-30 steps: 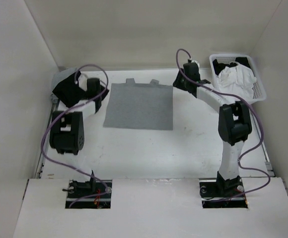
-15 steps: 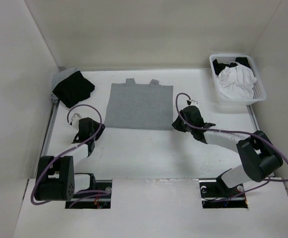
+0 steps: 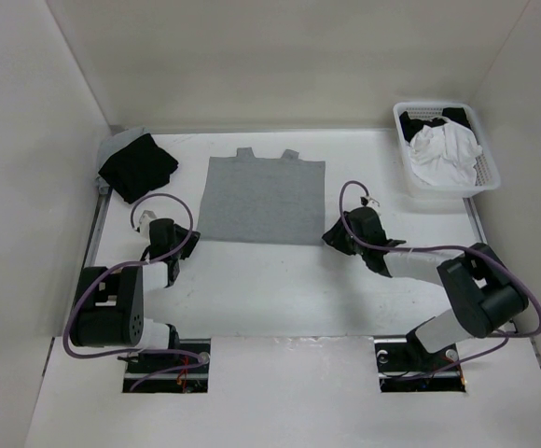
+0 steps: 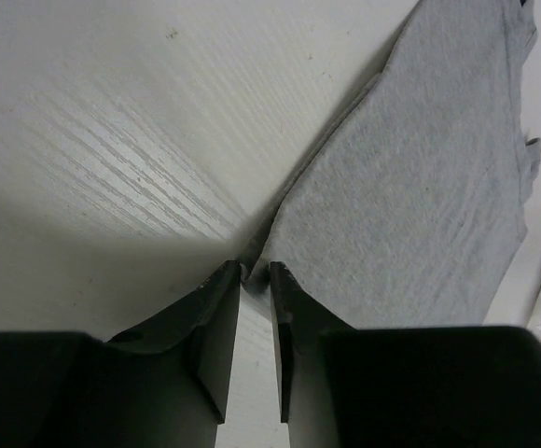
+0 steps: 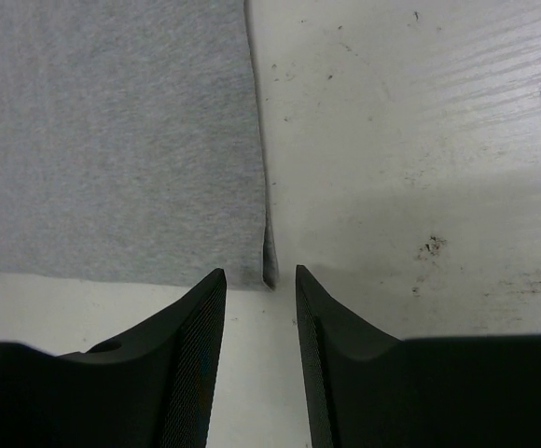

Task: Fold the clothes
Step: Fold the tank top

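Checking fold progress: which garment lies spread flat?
The grey tank top, mid-table; the black garment is bunched, the white garment heaped in the basket.

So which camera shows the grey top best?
The top external view: it shows the whole grey tank top lying flat, straps at the far edge. The left wrist view shows most of it, with the near-left corner at the tips of the left hand. The right wrist view shows a large near part of it, with the near-right corner by the right hand.

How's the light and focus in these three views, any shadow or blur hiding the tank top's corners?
Top view: soft, even light, no glare; tank top clear but coarse. Left wrist: dark shadow on the table beside the left pincer, corner visible. Right wrist: faint shadow band by the right pincer; weave sharp.
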